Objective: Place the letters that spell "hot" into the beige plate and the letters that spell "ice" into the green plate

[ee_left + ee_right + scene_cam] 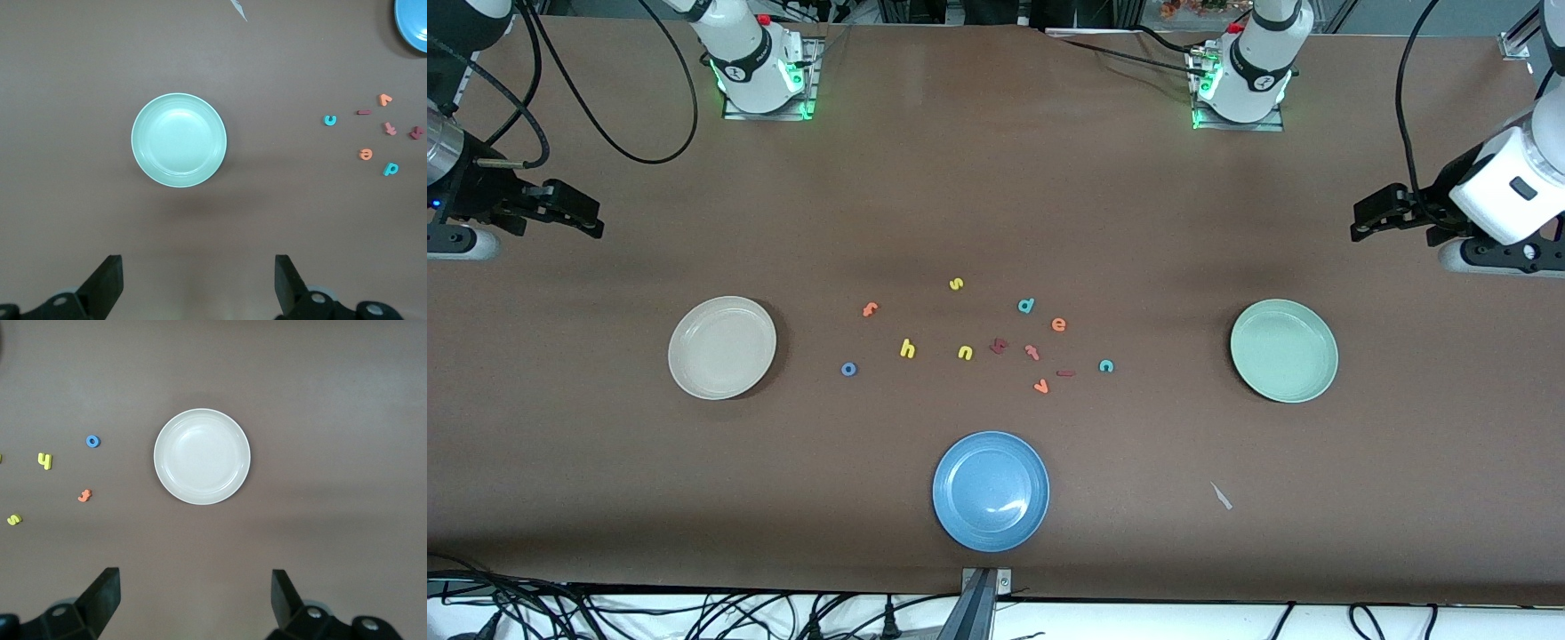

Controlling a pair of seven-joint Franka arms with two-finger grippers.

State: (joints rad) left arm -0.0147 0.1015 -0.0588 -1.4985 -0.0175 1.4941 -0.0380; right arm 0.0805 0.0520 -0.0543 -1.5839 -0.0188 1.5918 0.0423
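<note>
Letters lie scattered across the middle of the bench (996, 204), none of them in a plate yet, so the sorting looks unstarted. The yellow h (907, 348), the blue o (848, 369) and the orange t (870, 309) sit toward the beige plate (721, 348), which stands at the right arm's end. The orange e (1058, 324), the dark red i (1064, 373) and the teal c (1106, 365) sit toward the green plate (1283, 350), at the left arm's end. That split seems handy: each arm has its own word close to its own plate.

Mixed in among them are decoys: a yellow n (965, 353), a pinkish t (1032, 352), a teal d (1026, 306), an orange v (1040, 387), a yellow s (956, 284) and one dark red letter (998, 346) I cannot read. A blue plate (990, 490) lies nearer the front camera than the letters and has no part in the job.

Both arms wait at the ends. The left gripper (195, 280) hangs above the bench beside the green plate, fingers spread wide and empty. The right gripper (195, 597) hangs likewise beside the beige plate, fingers apart, holding nothing. My guess is the small, flat foam will need a careful pinch from above.
</note>
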